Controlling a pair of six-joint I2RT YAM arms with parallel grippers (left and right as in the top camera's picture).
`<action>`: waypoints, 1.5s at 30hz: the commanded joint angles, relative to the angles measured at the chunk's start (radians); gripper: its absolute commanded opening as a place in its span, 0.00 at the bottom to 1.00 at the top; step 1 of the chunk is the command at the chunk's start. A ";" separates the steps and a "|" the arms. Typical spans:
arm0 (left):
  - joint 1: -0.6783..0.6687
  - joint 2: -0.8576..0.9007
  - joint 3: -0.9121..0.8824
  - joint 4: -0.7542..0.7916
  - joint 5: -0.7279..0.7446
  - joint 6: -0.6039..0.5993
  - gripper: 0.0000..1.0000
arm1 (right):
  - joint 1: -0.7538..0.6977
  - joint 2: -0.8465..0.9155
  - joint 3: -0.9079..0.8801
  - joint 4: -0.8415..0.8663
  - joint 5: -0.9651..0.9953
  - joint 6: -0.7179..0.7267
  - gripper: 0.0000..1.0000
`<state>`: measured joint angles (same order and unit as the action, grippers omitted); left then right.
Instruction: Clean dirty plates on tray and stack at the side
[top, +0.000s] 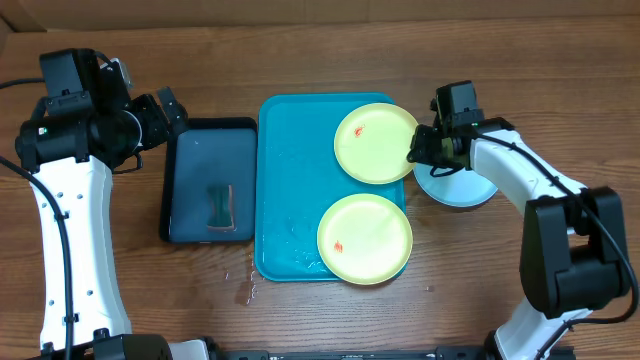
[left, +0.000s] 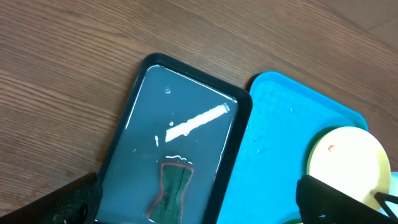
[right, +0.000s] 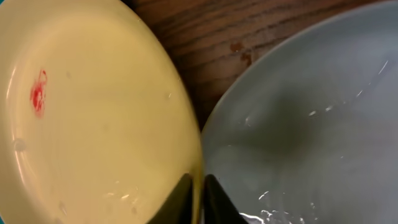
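Two yellow-green plates lie on the turquoise tray (top: 285, 200), one at its far right corner (top: 376, 142) and one nearer the front (top: 364, 238); each has a small red smear. A light blue plate (top: 455, 188) rests on the table just right of the tray. My right gripper (top: 415, 150) is shut on the right rim of the far yellow-green plate (right: 93, 112), one finger on each face of the rim (right: 199, 193), with the wet light blue plate (right: 311, 124) right beside it. My left gripper (top: 165, 115) hangs open over the far left.
A dark navy tray (top: 210, 150) holding water and a green sponge (top: 220, 207) sits left of the turquoise tray. In the left wrist view the sponge (left: 171, 193) lies between my wide-open fingers (left: 336, 202). Water drops spot the table at the tray's front left.
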<state>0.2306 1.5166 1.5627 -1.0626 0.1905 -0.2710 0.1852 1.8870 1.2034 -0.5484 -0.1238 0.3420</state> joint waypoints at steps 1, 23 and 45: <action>-0.001 -0.013 0.011 0.000 0.009 0.002 1.00 | 0.006 0.010 -0.005 0.013 0.010 0.030 0.04; -0.002 -0.013 0.011 0.000 0.009 0.002 1.00 | 0.271 0.022 0.092 0.133 0.214 -0.062 0.04; -0.002 -0.013 0.011 0.000 0.009 0.002 1.00 | 0.291 0.053 0.092 0.167 0.245 -0.077 0.41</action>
<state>0.2306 1.5166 1.5627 -1.0626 0.1905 -0.2710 0.4828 1.9388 1.2736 -0.3878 0.1123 0.2401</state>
